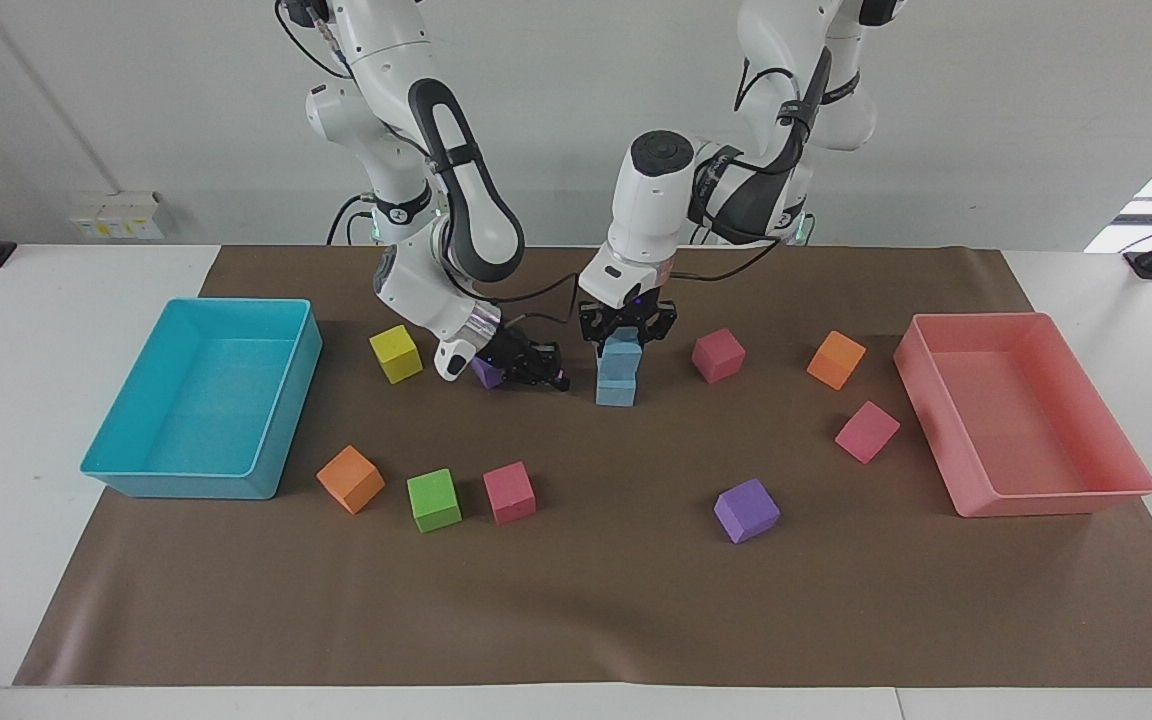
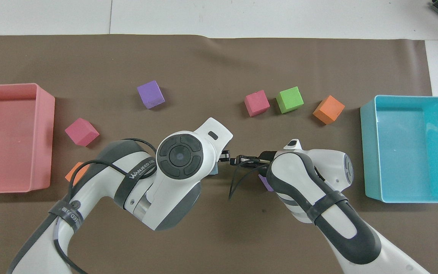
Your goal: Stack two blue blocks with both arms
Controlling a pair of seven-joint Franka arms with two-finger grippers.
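One blue block (image 1: 616,389) rests on the brown mat near the table's middle. Directly above it hangs the second blue block (image 1: 622,353), with my left gripper (image 1: 626,338) shut on it from above; the two blocks are not yet in contact but look roughly lined up. In the overhead view the left arm's wrist hides both, leaving only a blue sliver (image 2: 214,171). My right gripper (image 1: 548,377) is shut and holds nothing. It hangs low over the mat beside the blue blocks, toward the right arm's end, with a purple cube (image 1: 484,372) next to its wrist.
A turquoise tray (image 1: 186,485) stands at the right arm's end and a pink tray (image 1: 1046,495) at the left arm's end. Yellow (image 1: 395,353), pink (image 1: 717,355), orange (image 1: 835,359), green (image 1: 433,499) and purple (image 1: 746,510) cubes lie scattered on the mat.
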